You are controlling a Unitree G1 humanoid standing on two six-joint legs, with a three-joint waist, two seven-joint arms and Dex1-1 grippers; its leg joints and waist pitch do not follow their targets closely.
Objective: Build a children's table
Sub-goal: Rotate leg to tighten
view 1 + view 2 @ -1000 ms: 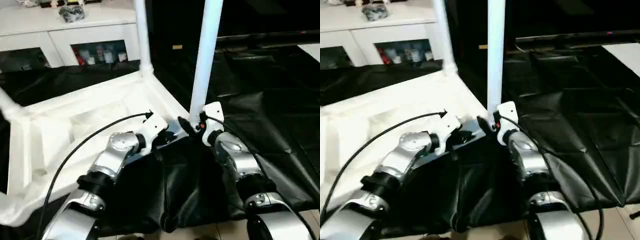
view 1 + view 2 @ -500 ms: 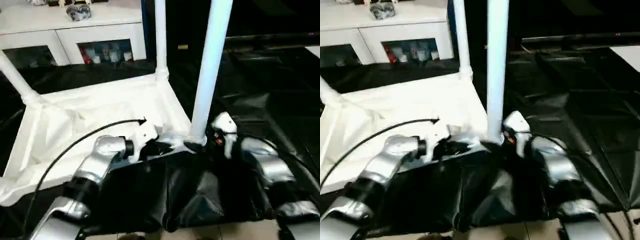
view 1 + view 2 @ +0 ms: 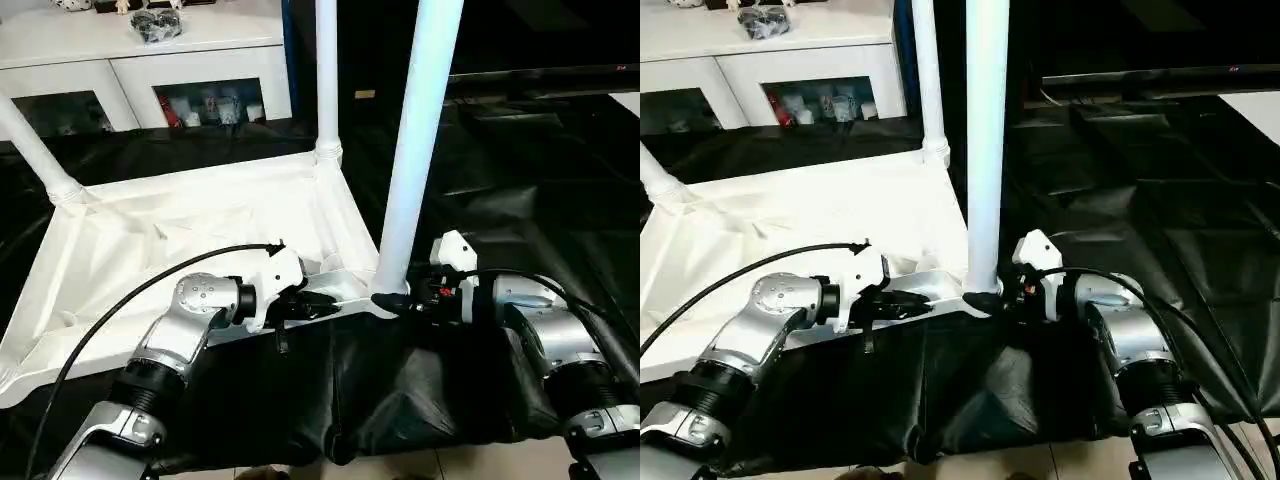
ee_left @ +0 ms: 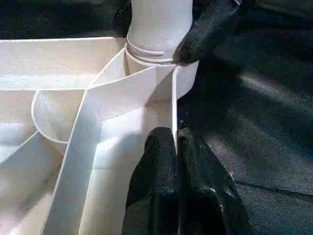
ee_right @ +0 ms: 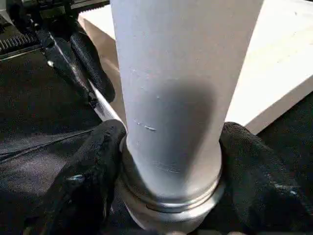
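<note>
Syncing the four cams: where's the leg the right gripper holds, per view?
Left eye: leg rises right of centre, base at the near corner socket.
Right eye: leg stands at centre.
Left wrist: its base sits in the socket, at the top edge.
Right wrist: the leg between the right gripper fingers.
Shared landmark: that corner socket.

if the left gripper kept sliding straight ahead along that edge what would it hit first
Most likely the corner socket holding the upright leg, where the right gripper already clamps the leg's base. The left gripper pinches the tabletop rim.
</note>
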